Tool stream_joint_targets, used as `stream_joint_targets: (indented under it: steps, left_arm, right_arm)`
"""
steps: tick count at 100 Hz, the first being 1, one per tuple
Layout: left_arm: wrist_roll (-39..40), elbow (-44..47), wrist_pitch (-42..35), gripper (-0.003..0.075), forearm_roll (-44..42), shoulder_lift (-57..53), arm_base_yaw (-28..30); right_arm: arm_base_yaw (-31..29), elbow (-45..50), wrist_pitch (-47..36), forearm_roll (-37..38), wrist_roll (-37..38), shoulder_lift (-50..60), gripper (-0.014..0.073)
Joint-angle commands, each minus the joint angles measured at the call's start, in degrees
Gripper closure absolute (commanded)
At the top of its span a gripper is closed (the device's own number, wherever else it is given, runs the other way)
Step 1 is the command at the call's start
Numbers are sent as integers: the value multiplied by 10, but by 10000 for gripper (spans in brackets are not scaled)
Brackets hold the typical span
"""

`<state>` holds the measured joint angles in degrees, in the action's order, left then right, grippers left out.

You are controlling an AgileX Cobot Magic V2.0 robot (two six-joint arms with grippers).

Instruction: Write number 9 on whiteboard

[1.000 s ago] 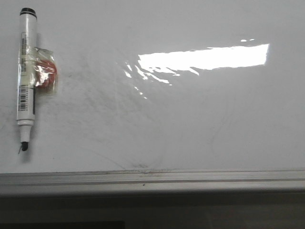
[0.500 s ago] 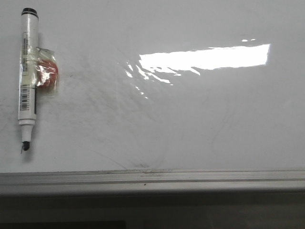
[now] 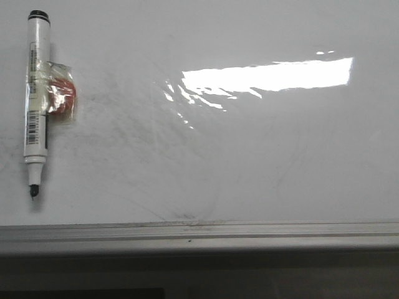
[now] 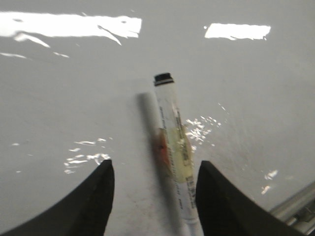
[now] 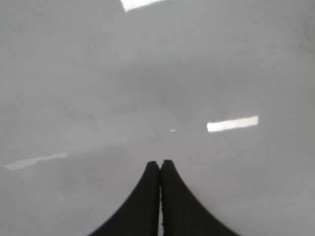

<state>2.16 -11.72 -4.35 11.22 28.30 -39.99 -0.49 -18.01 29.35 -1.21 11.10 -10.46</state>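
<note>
1. A glossy white whiteboard (image 3: 249, 156), smudged with faint grey wipe marks and bright glare, has a pale metal edge strip (image 3: 199, 232) along its near side.
2. A white marker (image 3: 36, 93), black-capped, with an orange piece taped to its barrel, lies flat at the board's far left; no drawn 9 is visible.
3. The left claw (image 4: 153, 196) is spread wide, the marker between its black fingers.
4. The right claw (image 5: 160, 196) is pressed closed, empty, over bare board.

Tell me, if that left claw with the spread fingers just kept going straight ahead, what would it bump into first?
Probably the marker: it lies on the whiteboard between the open fingers of the left gripper, nearer one finger. Depth is hard to judge, so it could touch the board first.
</note>
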Motion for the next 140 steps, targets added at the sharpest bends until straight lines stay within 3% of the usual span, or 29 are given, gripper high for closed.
stream_joint_targets:
  steps: [1, 22, 61, 106, 119, 126, 140]
  left_arm:
    - [7, -20, -69, 372, 14, 35, -38]
    - [7, -20, -149, 372, 30, 131, -94]
    - [7, -20, -210, 389, 38, 255, -96]
    - [7, -20, -217, 737, 39, 280, -96]
    - [7, -20, -217, 741, 26, 280, -96]
    - [7, -20, -221, 741, -1, 280, -96]
    - [7, -20, -249, 741, -108, 278, -96]
  right_arm:
    - [1, -14, -45, 0, -1, -11, 657]
    - [1, -14, -40, -2, -1, -11, 657]
    - [6, -14, -22, -2, -1, -11, 657]
    - [172, -36, -12, -2, -12, -100, 657]
    - [240, -80, -12, -21, -51, -163, 648]
    - [286, -110, -12, -50, -96, -201, 586]
    - [392, -171, -22, -62, -118, -280, 315]
